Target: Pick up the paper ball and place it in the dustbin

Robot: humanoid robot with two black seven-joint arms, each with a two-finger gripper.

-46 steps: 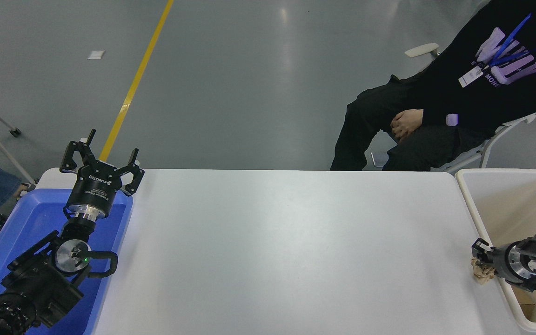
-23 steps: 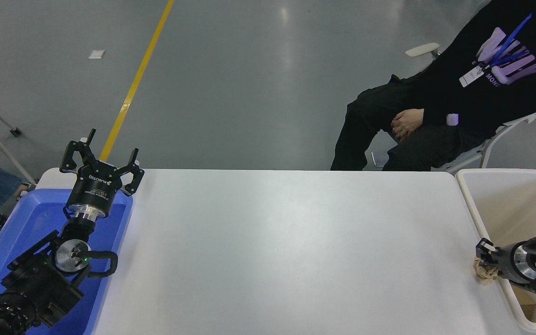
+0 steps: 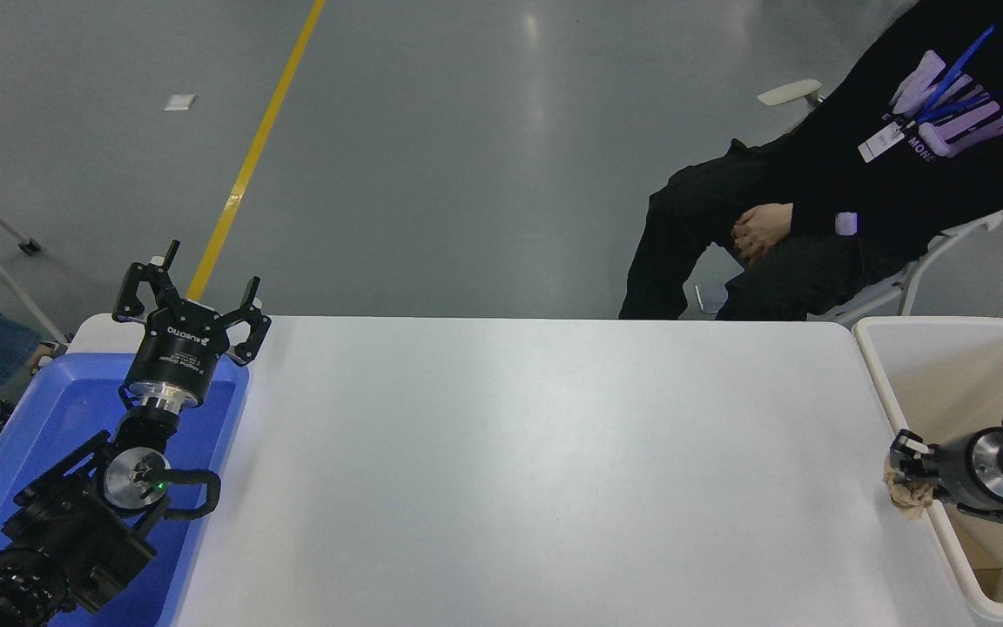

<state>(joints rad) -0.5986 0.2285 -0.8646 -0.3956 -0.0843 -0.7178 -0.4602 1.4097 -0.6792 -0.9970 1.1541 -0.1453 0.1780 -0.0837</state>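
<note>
The tan-brown paper ball (image 3: pixel 907 495) is gripped in my right gripper (image 3: pixel 909 475), which comes in from the right edge and is shut on it. The ball hangs at the left rim of the cream-white dustbin (image 3: pixel 945 344), over the table's right edge. Part of the ball is hidden by the fingers. My left gripper (image 3: pixel 191 292) is open and parked at the lower left, over the blue tray.
A shallow blue tray (image 3: pixel 40 409) sits at the table's left end under my left arm. A person in black sits on a chair (image 3: pixel 815 218) beyond the far right corner. A brown piece lies inside the dustbin's bottom (image 3: pixel 980 566).
My right gripper has lifted slightly and pulled a bit to the right with the paper ball, toward the dustbin. The left arm has not moved.
</note>
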